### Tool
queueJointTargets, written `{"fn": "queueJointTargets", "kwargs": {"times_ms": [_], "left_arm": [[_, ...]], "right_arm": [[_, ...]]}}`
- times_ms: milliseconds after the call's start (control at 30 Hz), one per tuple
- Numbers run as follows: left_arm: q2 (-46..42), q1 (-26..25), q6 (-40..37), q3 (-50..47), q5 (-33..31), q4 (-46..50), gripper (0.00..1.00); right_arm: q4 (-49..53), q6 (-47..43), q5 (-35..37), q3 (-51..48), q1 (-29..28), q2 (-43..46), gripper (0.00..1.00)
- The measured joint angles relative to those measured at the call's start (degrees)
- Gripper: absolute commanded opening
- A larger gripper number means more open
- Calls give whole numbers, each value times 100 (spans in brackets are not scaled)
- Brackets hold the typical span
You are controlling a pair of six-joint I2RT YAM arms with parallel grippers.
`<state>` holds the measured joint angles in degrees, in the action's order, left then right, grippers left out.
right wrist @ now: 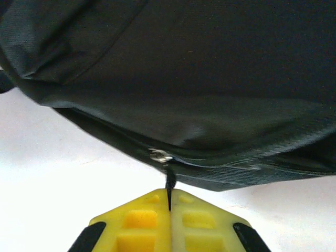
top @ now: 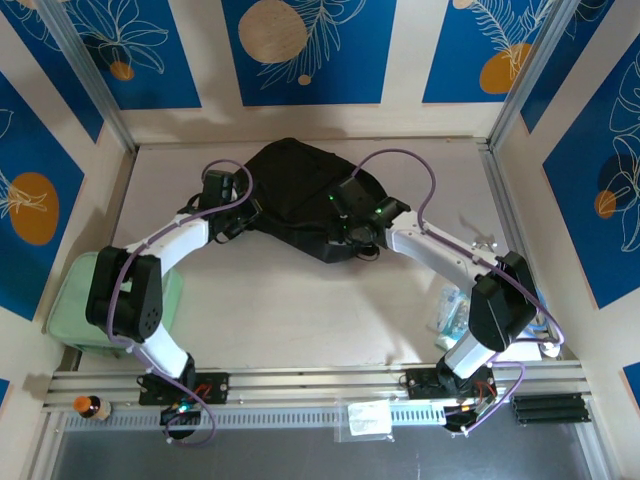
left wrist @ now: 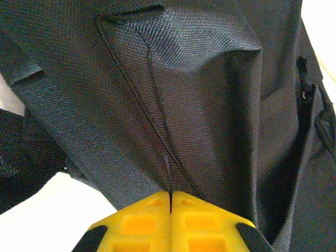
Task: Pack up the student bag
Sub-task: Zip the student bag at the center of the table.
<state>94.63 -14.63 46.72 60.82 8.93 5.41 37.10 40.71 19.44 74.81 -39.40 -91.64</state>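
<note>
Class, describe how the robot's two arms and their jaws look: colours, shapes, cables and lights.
The left arm and right arm have white tubular links between bulky black joint housings. A purple cable loops along each. Green lights glow near the right wrist. The left gripper and right gripper have bright yellow moulded jaws with rectangular recesses and black outer corners.

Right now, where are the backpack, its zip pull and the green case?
backpack [top: 290, 185]: top external view, upper fabric.
zip pull [right wrist: 169, 181]: right wrist view, black tab.
green case [top: 68, 300]: top external view, left edge.
</note>
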Motion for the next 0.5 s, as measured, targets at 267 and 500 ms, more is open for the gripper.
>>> {"fn": "queueJointTargets", "kwargs": {"times_ms": [267,500], "left_arm": [[142,15,-188,208,22,133,0],[308,26,-308,278,160,127,0]], "right_arm": [[17,-4,118,-52,219,37,0],[-96,-227,-175,-160,334,105,0]]}}
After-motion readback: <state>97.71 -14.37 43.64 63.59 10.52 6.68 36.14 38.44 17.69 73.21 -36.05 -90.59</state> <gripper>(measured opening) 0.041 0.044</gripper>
